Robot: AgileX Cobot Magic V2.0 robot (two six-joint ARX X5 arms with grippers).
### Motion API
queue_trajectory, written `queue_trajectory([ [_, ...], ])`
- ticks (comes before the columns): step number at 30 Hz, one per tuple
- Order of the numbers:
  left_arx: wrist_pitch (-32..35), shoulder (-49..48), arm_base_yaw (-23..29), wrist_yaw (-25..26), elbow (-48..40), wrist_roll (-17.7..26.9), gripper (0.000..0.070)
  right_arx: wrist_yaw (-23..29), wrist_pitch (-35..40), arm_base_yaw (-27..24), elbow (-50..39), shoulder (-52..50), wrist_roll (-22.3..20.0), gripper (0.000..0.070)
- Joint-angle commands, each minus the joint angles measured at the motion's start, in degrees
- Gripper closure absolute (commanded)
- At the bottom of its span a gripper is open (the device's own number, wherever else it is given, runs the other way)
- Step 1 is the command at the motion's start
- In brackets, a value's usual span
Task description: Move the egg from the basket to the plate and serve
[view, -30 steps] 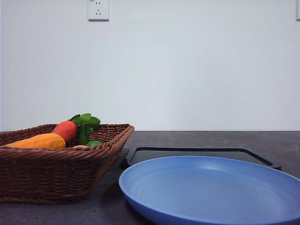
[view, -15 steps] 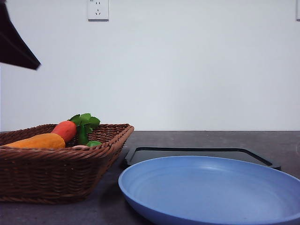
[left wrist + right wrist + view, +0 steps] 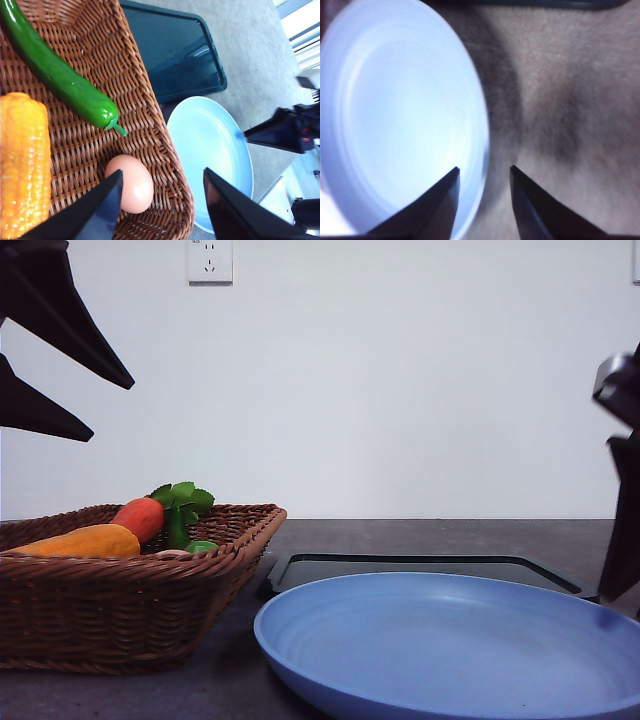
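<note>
My left gripper [image 3: 160,210] hangs wide open and empty above the egg [image 3: 129,183], which could roll against the basket [image 3: 150,135] wall if I close off-centre.

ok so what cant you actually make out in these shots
- Egg: the front view hides it behind the basket wall, and the left wrist view has a left claw finger across its edge.
- Plate: near and right edges cut off in the front view; blurred in the right wrist view.
- Right claw: a dark sliver at the front view's right edge.
</note>
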Motion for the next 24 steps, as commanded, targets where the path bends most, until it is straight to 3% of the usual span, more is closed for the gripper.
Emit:
queue_trajectory([
  [1, 0.9, 0.5, -0.2, 0.3, 1.0, 0.3, 0.0368, -0.4, 1.7, 0.9, 0.2, 2.3, 1.1, 0.0496],
  [6, 1.0, 0.5, -0.2, 0.3, 1.0, 0.4, 0.0368, -0.7, 4.6, 2.8, 0.2, 5.6, 2.6, 0.0516],
  [13, 2.3, 0.5, -0.3, 0.3, 1.0, 0.4, 0.0367, -0.4, 6.4, 3.9, 0.2, 5.7, 4.3, 0.0692],
  [16, 2.3, 0.5, -0.5, 0.3, 1.0, 0.3, 0.036, -0.4, 6.4, 3.8, 0.2, 5.6, 4.6, 0.07],
  [21, 1.4, 0.5, -1.8, 0.3, 1.0, 0.3, 0.0239, 0.0, 5.0, 3.7, 0.3, 3.6, 4.9, 0.07],
  [24, 0.4, 0.6, -3.1, 0.2, 1.1, 0.0, 0.0224, 0.3, 2.9, 2.8, 0.3, 0.8, 5.0, 0.07],
])
